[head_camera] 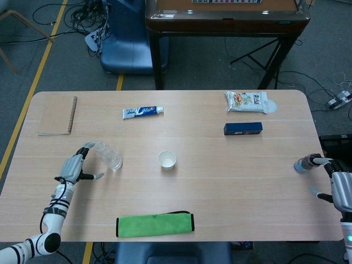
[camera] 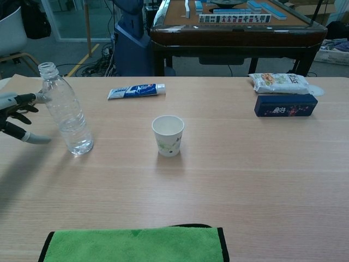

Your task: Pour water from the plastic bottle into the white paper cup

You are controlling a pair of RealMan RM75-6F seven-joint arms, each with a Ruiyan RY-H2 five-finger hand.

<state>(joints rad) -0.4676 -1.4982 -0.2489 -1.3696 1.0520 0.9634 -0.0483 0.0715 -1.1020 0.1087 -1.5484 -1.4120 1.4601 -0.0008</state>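
One plastic bottle [camera: 65, 112], uncapped, upright. One white paper cup [camera: 168, 135]. One toothpaste tube [head_camera: 142, 111]. One spiral notebook [head_camera: 58, 115]. One snack packet [head_camera: 248, 101]. One dark blue box [head_camera: 242, 128]. One green cloth [head_camera: 155, 224]. One desk [head_camera: 220, 181] carrying all of these. Two robot hands: left hand [head_camera: 74, 168] one, right hand [head_camera: 340, 187] one. Something small and dark sits at the right hand's fingers [head_camera: 316, 160]; one item, too small to name. Behind the desk: one brown table with dark legs [head_camera: 225, 19], one blue chair. Cables on the floor [head_camera: 49, 60]: a tangle, count unclear. Two yellow floor lines [head_camera: 38, 71].
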